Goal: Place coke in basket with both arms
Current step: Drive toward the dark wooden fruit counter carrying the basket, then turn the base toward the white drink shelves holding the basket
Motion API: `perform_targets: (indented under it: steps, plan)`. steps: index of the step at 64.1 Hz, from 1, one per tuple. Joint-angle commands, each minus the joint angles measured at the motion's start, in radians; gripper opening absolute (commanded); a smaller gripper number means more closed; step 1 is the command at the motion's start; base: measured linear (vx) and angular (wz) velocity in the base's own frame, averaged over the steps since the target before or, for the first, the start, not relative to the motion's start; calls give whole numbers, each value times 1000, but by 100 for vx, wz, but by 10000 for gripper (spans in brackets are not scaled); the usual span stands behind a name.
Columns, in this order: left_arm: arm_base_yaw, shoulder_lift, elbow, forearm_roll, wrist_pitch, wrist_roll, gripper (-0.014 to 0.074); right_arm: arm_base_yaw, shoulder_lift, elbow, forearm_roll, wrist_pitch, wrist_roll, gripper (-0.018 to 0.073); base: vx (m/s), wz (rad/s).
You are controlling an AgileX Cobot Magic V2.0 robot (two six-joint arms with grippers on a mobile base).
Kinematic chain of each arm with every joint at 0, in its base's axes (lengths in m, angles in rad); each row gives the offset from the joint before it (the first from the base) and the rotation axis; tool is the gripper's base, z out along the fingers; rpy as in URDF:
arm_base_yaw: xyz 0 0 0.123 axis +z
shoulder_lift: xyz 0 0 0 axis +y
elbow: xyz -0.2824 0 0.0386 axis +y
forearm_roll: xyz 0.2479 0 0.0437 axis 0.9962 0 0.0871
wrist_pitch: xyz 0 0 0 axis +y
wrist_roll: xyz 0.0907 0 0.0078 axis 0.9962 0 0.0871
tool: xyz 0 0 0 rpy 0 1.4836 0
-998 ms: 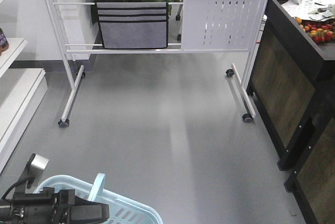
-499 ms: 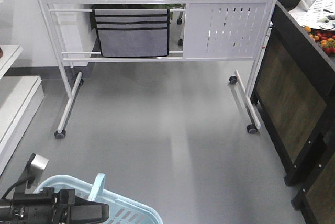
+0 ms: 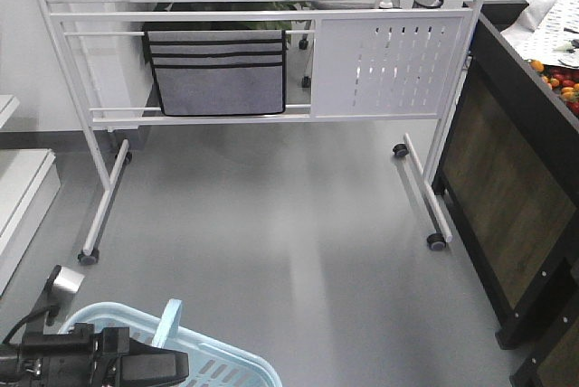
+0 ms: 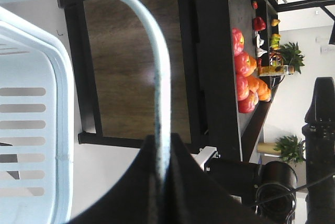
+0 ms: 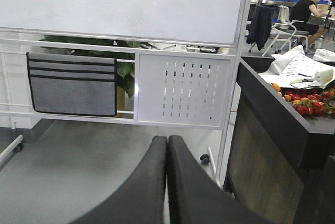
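Left pincer (image 4: 163, 153) pinches the handle (image 4: 157, 51) of the basket (image 4: 64, 119); right pincer (image 5: 167, 148) is pressed together, empty. The basket should be light and stiff; grip mid-handle.

left gripper (image 4: 161, 153), bottom centre, clamps the basket (image 4: 64, 109) handle between dark jaws; right gripper (image 5: 167, 143), bottom centre, has its fingers pressed together.
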Motion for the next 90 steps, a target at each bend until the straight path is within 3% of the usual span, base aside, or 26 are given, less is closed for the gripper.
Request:
perform_targets:
  steps: [1, 64, 90]
  plan:
    - [-3, -24, -15, -86, 75, 5, -8, 1, -9, 8, -1, -78, -5, -10, 20, -3]
    - [-3, -24, -15, -86, 75, 5, -7, 1, -9, 8, -1, -78, -5, -10, 20, -4]
    - [-3, -24, -15, -86, 75, 5, -7, 1, -9, 8, -1, -78, -5, -10, 21, 21]
